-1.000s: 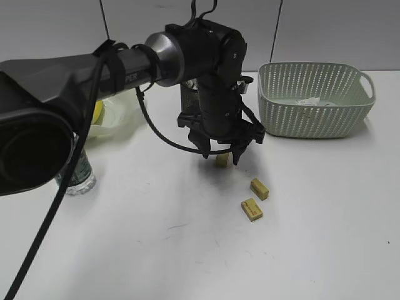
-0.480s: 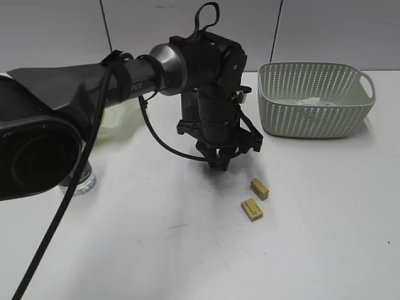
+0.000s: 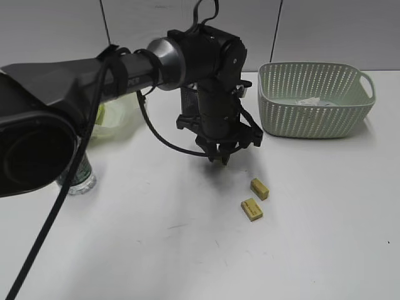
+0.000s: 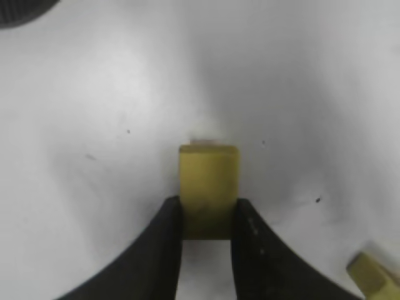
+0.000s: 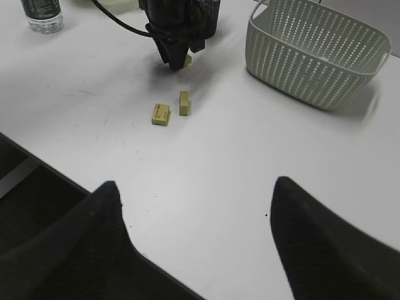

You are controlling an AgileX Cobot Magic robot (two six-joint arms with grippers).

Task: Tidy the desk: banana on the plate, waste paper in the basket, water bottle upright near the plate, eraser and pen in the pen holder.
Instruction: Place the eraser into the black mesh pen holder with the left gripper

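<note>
My left gripper (image 3: pixel 223 156) (image 4: pixel 208 209) is shut on a small yellow eraser (image 4: pixel 209 181), just over the desk (image 3: pixel 156 250). Two more yellow erasers (image 3: pixel 259 188) (image 3: pixel 252 209) lie on the desk to its right. The black mesh pen holder (image 3: pixel 189 98) stands behind the left arm, mostly hidden. The water bottle (image 3: pixel 78 178) stands upright at the left, near the pale green plate (image 3: pixel 115 115), where a strip of yellow banana (image 3: pixel 99 114) shows. The waste paper (image 3: pixel 309 100) lies in the green basket (image 3: pixel 312 122). My right gripper (image 5: pixel 195 184) is open and empty. The pen is out of view.
The long left arm (image 3: pixel 94 75) stretches across the left and middle of the desk and hides much of the plate. The basket stands at the back right. In the right wrist view the two loose erasers (image 5: pixel 160 114) (image 5: pixel 184 103) lie close together.
The left gripper's jaws, open around the eraser a second ago, have closed on it. The gripper has stayed at about the same height. The right gripper has not changed.
</note>
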